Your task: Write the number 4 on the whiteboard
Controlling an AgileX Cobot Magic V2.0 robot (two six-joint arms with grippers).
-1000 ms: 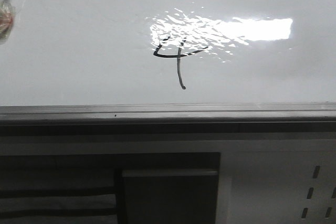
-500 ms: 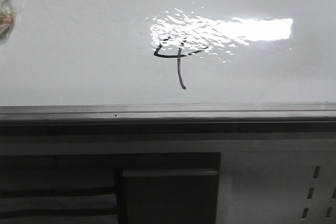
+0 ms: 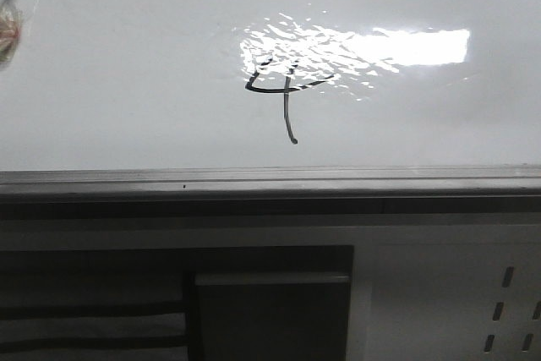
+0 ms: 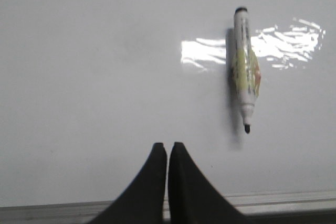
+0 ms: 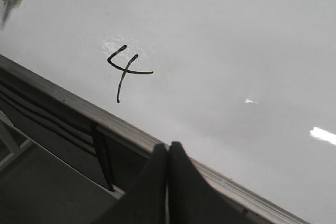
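A black hand-drawn number 4 [image 3: 283,95] stands on the glossy whiteboard [image 3: 127,82], partly inside the bright glare patch. It also shows in the right wrist view [image 5: 126,69]. A marker [image 4: 244,69] with a white barrel and yellow-green wrap lies on the board, cap off, black tip bare; its end shows at the front view's far left edge [image 3: 7,19]. My left gripper [image 4: 167,146] is shut and empty, apart from the marker. My right gripper [image 5: 167,145] is shut and empty, over the board's grey rail.
A grey metal rail [image 3: 270,179] runs along the board's near edge. Below it are a dark panelled cabinet [image 3: 270,314] and a pale panel with slots [image 3: 499,310].
The front view has shifted very slightly. The number 4, the marker and the board stand as before.
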